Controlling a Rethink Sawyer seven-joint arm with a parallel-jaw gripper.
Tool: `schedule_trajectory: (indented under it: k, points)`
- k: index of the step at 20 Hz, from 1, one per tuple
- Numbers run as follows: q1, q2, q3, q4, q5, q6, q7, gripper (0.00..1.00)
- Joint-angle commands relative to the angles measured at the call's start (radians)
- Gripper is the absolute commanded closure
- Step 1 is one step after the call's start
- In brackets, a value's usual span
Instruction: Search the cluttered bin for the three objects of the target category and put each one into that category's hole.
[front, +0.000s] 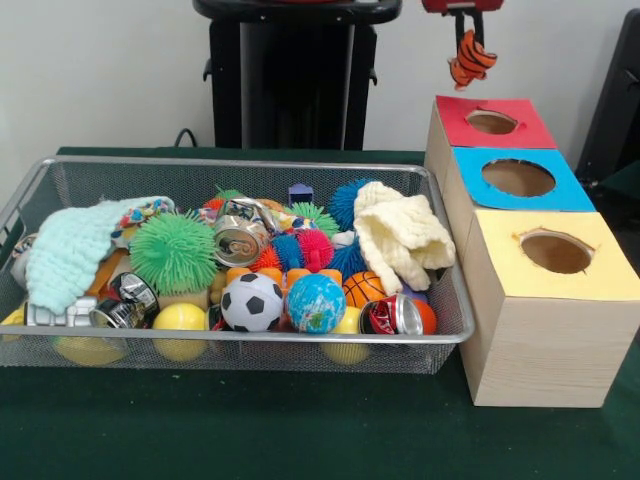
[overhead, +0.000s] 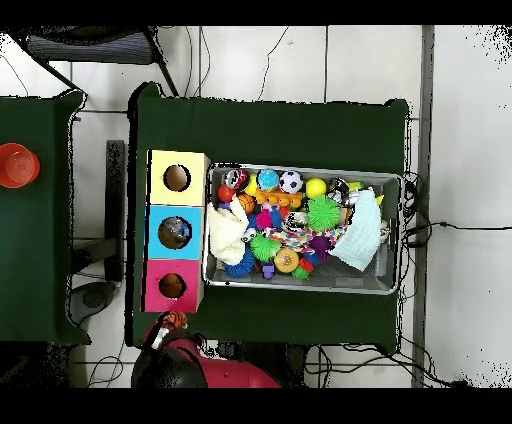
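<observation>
My gripper hangs at the top right, shut on an orange and black striped soft toy that dangles above and just behind the red-topped box. In the overhead view the gripper and toy sit just beyond the red box's end. The silver wire mesh bin stands left of the boxes, packed with spiky balls, smooth balls, cans and cloths. It also shows in the overhead view.
A blue-topped box and a yellow-topped box stand in line with the red one, each with a round hole. The bin holds a green spiky ball, a soccer ball and a cream cloth. A red bowl sits on a side table.
</observation>
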Motion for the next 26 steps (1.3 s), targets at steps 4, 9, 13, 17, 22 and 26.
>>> schedule_trajectory:
  k: [4,9,13,17,22,26]
  points:
    - [0.016,0.203,0.049,-0.139,-0.035,-0.258,0.289,1.0]
    - [0.006,0.26,0.054,-0.182,-0.069,-0.316,0.281,1.0]
    - [0.005,0.283,0.054,-0.211,-0.085,-0.333,0.28,1.0]
    - [0.025,0.256,0.047,-0.206,-0.065,-0.312,0.293,1.0]
    - [0.056,0.176,0.027,-0.187,-0.017,-0.245,0.296,1.0]
    - [0.067,0.117,0.015,-0.177,0.007,-0.184,0.291,1.0]
